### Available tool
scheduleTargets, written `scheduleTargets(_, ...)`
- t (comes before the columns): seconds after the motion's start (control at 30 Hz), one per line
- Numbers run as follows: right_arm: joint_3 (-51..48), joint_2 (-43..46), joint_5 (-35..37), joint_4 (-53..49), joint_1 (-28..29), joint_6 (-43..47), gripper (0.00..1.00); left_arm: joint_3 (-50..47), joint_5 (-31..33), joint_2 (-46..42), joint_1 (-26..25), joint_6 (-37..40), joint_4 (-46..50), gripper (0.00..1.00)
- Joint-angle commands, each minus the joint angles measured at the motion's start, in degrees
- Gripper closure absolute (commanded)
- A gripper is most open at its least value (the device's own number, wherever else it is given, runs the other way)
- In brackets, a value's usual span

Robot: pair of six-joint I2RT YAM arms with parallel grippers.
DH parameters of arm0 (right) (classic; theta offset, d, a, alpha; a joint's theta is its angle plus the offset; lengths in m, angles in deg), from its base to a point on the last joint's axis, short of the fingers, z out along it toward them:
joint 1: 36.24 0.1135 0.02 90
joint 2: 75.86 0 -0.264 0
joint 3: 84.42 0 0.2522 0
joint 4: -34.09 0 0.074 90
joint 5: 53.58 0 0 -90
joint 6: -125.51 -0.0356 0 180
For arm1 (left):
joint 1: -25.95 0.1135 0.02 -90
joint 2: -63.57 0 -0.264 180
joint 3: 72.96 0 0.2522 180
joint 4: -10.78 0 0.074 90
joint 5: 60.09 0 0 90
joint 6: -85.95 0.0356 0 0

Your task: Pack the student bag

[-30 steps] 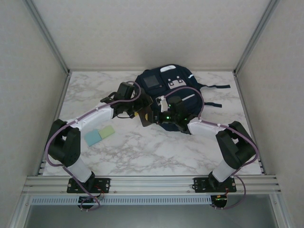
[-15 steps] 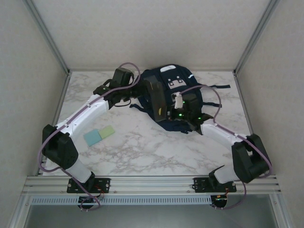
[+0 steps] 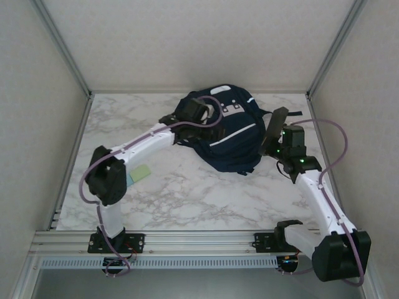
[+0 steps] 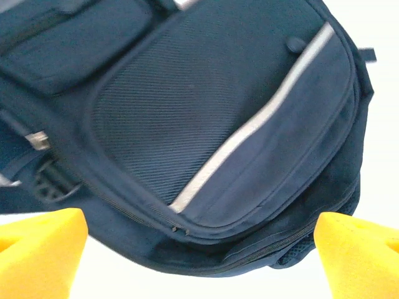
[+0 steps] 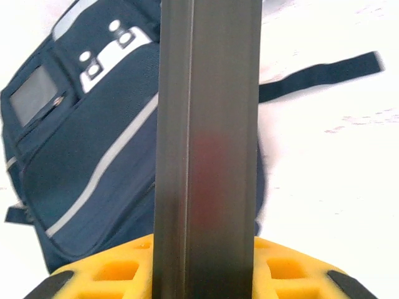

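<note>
The student bag (image 3: 227,134), dark navy with white stripes, lies flat at the back middle of the table. My left gripper (image 3: 211,114) hovers above its upper part, open wide. In the left wrist view its yellow fingertips (image 4: 38,249) frame the bag's front pocket (image 4: 206,118) and zip with nothing between them. My right gripper (image 3: 283,142) is off the bag's right side, shut on a dark flat rectangular case (image 3: 275,128) that stands upright. In the right wrist view the case (image 5: 209,143) rises between the yellow fingers (image 5: 118,271), with the bag (image 5: 93,149) behind it to the left.
A green pad (image 3: 141,172) and a blue pad (image 3: 130,179) lie on the marble table (image 3: 187,199) at the left, partly under my left arm. The bag's straps (image 3: 283,113) trail to the right. Metal frame posts and walls close in the table's sides and back.
My left arm has swung right and now hangs over the bag. My right gripper has carried the dark case from above the bag out past its right edge.
</note>
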Motion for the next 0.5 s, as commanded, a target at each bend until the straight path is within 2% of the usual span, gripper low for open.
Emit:
scheduleTargets(0.0,2.3,3.0,5.0,-3.4,-1.7,1.0,0.81,7.1,4.2,4.6,-3.2,8.6,2.7,0.08)
scheduleTargets(0.23,1.1,7.0,5.4,-4.2,-3.9,0.6,0.81,21.2,4.9,18.1,-7.3,17.5,11.3,0.11)
scheduleTargets(0.47,-0.1,9.4,4.9,-4.6,-4.9,0.2,0.81,26.9,9.5,26.0,-8.4,21.2,13.4,0.12)
